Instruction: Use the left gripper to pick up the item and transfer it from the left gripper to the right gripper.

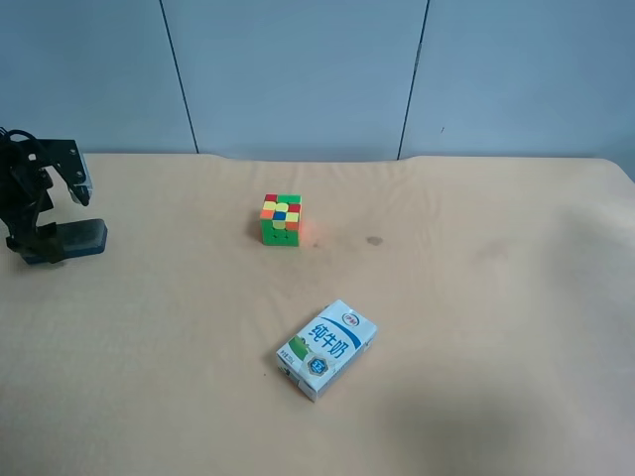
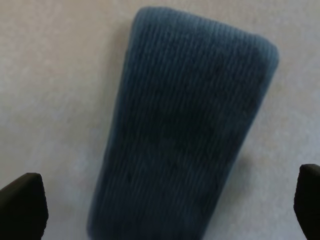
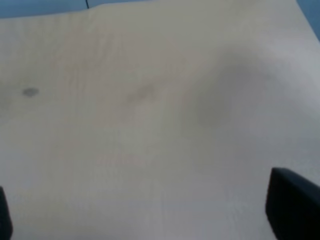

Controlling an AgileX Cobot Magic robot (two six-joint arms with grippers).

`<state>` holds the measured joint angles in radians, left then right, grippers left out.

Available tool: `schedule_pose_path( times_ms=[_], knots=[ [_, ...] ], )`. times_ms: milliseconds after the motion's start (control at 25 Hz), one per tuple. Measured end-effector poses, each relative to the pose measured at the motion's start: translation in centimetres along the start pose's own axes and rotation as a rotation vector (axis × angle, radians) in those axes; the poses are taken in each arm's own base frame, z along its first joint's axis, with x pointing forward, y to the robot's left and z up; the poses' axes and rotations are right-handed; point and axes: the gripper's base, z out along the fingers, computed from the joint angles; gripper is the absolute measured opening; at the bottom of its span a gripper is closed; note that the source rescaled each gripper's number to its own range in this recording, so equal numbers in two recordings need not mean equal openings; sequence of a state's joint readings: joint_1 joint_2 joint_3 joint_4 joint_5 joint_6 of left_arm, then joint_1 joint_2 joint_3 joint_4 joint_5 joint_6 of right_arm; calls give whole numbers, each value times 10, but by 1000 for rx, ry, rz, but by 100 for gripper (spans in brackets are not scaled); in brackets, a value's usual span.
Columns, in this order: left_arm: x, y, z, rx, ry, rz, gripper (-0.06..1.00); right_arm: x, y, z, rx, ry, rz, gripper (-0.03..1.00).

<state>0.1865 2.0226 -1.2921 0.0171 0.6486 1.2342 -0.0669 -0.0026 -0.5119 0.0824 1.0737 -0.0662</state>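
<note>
The item (image 1: 81, 239), a flat dark blue-black ribbed block with rounded corners, lies on the tan table at the far left edge of the exterior high view. The left gripper (image 1: 38, 241), a black claw with a grey-silver box, hangs right over its near end. In the left wrist view the item (image 2: 182, 120) fills the middle, and the left gripper (image 2: 165, 205) is open, with one fingertip (image 2: 22, 202) on each side and clear of it. The right gripper (image 3: 150, 212) is open over bare table and holds nothing. It is out of the exterior high view.
A multicoloured puzzle cube (image 1: 281, 219) stands at the table's middle back. A white-blue-green milk carton (image 1: 326, 348) lies flat nearer the front. A small dark stain (image 1: 373, 240) marks the table right of the cube. A grey panelled wall runs behind the table.
</note>
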Motion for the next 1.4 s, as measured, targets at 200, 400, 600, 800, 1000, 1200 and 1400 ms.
schedule_pose_path(
  times_ms=[200,400,600,800,1000,1200,1400],
  knots=[
    [2,-2,18,21,27,28,100,0,0,0,0,0,0,100],
    [5,-4,26,33,51,56,95,0,0,0,0,0,0,100],
    [6,-4,26,40,60,67,42,0,0,0,0,0,0,100],
    [6,-4,26,40,64,72,0,0,0,0,0,0,0,100],
    [6,-4,26,41,64,72,0,0,0,0,0,0,0,100],
    [5,-1,9,19,57,67,0,0,0,0,0,0,0,100],
    [2,-3,-37,16,20,17,0,0,0,0,0,0,0,100]
  ],
)
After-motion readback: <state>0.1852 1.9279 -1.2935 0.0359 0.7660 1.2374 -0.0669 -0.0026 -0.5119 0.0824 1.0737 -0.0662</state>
